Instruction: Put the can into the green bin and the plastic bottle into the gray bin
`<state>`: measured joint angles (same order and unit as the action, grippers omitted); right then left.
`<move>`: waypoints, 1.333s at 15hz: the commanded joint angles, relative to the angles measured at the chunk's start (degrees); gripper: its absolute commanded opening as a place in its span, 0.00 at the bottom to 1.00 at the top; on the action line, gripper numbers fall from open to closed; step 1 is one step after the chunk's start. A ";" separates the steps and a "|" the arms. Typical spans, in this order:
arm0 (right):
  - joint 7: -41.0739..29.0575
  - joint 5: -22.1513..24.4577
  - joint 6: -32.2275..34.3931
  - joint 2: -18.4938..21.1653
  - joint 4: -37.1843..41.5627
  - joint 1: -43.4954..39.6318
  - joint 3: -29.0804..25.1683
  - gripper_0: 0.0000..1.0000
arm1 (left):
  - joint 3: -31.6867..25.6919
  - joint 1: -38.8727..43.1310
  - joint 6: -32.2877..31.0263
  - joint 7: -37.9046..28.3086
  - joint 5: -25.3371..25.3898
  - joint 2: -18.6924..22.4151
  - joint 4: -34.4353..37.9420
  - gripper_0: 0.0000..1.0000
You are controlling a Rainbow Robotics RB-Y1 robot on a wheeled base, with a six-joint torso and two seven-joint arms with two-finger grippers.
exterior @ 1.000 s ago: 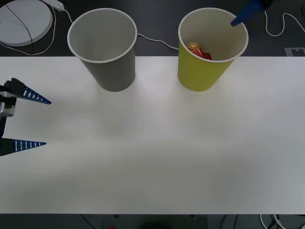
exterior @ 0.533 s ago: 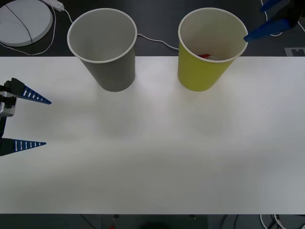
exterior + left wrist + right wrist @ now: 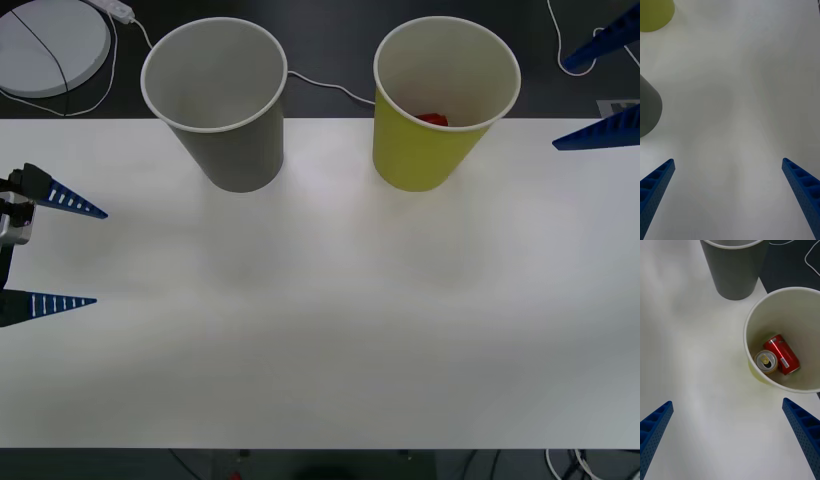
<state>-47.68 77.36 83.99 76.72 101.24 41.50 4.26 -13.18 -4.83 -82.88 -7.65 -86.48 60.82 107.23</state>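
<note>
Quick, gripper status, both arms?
Left gripper: open, holding nothing, at the table's left edge.
Right gripper: open, holding nothing, right of the green bin; the can lies inside.

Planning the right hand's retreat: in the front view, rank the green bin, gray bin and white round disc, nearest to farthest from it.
From the right hand, open at the table's right edge:
1. Green bin, right of centre.
2. Gray bin, left of centre.
3. White round disc, far left corner.

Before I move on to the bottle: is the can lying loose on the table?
No. The can lies inside the green bin, and a second, gold-topped can rests beside it on the bin's bottom.
</note>
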 commanded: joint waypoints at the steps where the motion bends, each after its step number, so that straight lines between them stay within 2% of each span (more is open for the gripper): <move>1: 6.20 -2.04 -0.05 -0.34 1.95 -7.31 -4.88 1.00 | 0.00 0.00 0.00 0.00 0.00 0.00 0.00 1.00; 4: 13.32 -4.67 -0.40 -1.04 2.12 -12.85 -7.43 1.00 | 0.00 0.00 0.00 0.00 0.00 0.00 0.00 1.00; 9: 24.04 -5.73 -0.49 -4.03 3.53 -23.57 -13.40 1.00 | 0.00 0.00 0.00 0.00 0.00 0.00 0.00 1.00; 14: 27.11 -4.50 -2.42 -6.67 9.42 -36.58 -21.66 1.00 | 0.00 0.00 0.00 0.00 0.00 0.00 0.00 1.00; 20: 30.89 -2.74 -7.08 -9.22 12.41 -45.28 -23.42 1.00 | 0.00 0.00 0.00 0.00 0.00 0.00 0.00 1.00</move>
<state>-17.25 74.29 76.95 67.84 113.51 -3.37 -19.11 -13.18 -4.83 -82.88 -7.65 -86.48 60.82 107.23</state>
